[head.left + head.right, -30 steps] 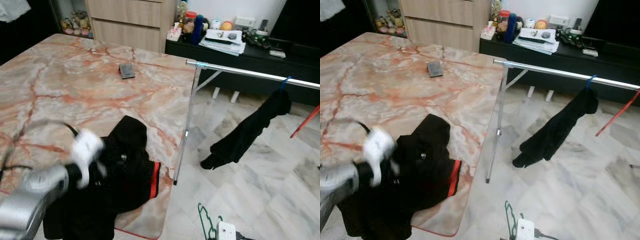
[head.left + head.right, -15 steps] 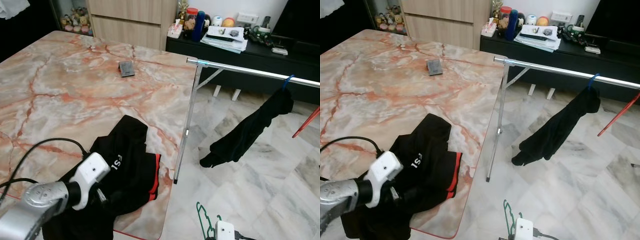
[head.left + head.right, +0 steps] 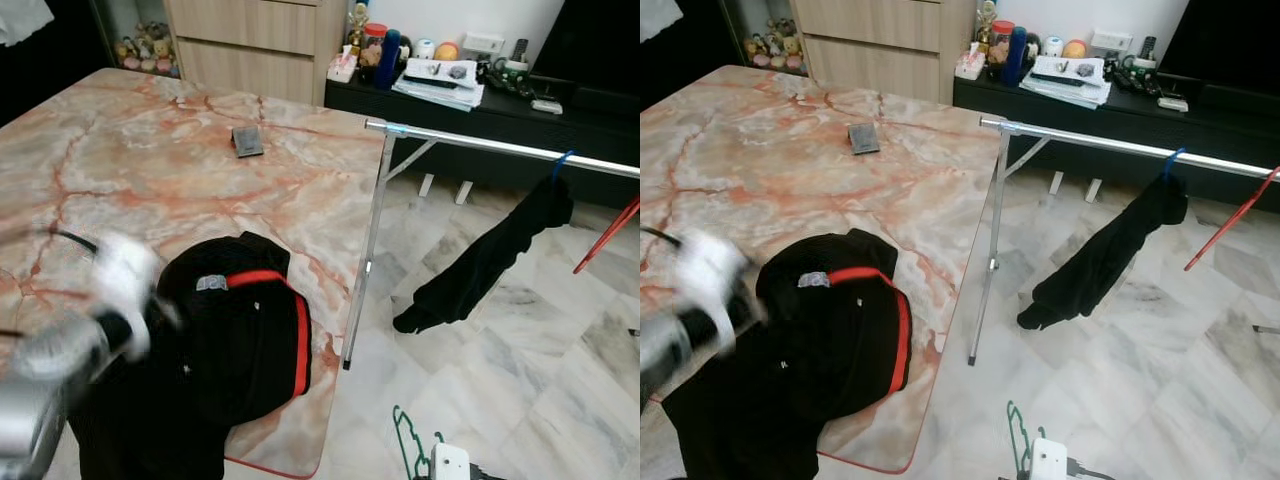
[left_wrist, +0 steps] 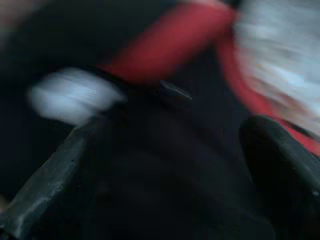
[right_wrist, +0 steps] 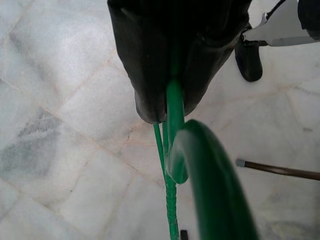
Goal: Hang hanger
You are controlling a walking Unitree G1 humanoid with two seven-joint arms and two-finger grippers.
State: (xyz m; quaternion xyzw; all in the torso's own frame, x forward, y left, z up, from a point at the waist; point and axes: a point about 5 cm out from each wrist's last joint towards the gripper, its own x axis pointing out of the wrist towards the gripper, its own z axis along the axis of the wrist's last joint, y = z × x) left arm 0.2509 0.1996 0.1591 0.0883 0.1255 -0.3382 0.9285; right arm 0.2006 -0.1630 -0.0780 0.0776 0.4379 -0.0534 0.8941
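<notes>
Black garment (image 3: 235, 340) on desk (image 3: 150, 180) now shows its red collar, turned over by the blurred left end effector (image 4: 165, 165), fingers spread. Right end effector (image 5: 170, 75) clamps green hanger (image 5: 200, 165); insertion comes next.

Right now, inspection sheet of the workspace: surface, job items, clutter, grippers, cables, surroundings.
Surface: marble table, pink-veined, bare across most of its top.
Job's things: green hanger pinched in the right gripper over the floor; clothes rail beside the table already carries a black garment on a blue hanger hook; black shirt with red trim heaped at the table's near corner.
Clutter: small dark card farther back.
Grippers: left gripper at the shirt, blurred, fingers apart; right shut on the hanger.
Cables: black cable at the left arm.
Surroundings: marble tile floor, low black cabinet crowded with small items, wooden drawers.
</notes>
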